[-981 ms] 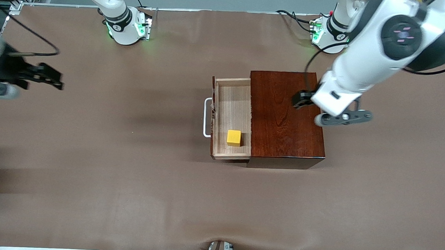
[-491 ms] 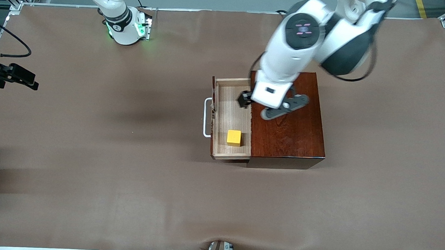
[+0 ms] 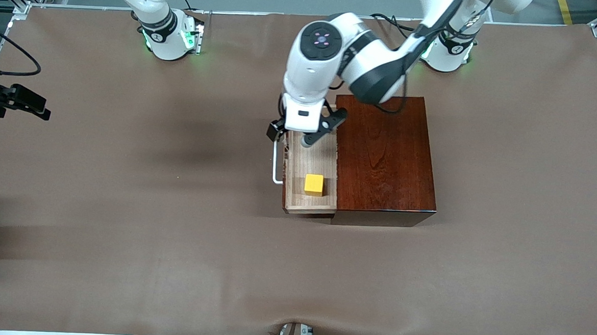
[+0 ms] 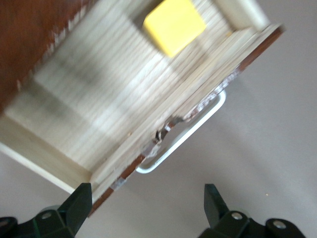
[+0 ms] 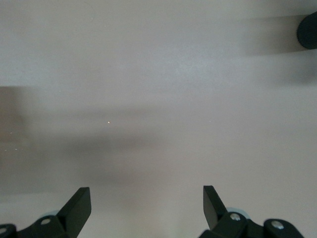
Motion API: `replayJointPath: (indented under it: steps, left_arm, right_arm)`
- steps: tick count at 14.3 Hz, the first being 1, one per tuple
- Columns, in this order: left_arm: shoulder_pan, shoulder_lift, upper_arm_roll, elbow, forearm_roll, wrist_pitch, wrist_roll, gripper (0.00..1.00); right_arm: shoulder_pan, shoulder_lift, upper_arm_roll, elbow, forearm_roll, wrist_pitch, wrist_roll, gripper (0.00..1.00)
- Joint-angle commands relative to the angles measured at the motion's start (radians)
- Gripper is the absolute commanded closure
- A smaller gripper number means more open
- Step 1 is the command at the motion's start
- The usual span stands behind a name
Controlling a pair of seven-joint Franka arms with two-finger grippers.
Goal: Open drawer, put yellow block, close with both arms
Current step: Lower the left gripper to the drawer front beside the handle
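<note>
My left tool [image 3: 286, 134] open, over drawer [image 3: 311, 160] front by white handle [image 3: 276, 161]. Yellow block [image 3: 314, 184] in drawer, 5 o'clock from tool. My right tool [image 5: 147, 210] open, waiting over bare desk [image 3: 124, 179].

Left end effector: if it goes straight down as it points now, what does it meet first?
Probably the drawer's dark front edge and white handle, which lie between its open fingers; depth is unclear.
</note>
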Motion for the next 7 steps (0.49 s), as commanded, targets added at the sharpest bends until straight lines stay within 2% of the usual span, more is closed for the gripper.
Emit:
replayJointPath:
  steps: [1, 7]
  left_arm:
    - [-0.037, 0.044, 0.02, 0.032, 0.003, 0.015, -0.166, 0.0]
    - [-0.037, 0.145, 0.025, 0.074, 0.001, 0.182, -0.634, 0.0]
  right_arm:
    - [-0.019, -0.029, 0.021, -0.029, -0.003, 0.013, 0.007, 0.0]
    - [-0.023, -0.029, 0.021, -0.025, -0.001, 0.01, 0.007, 0.0]
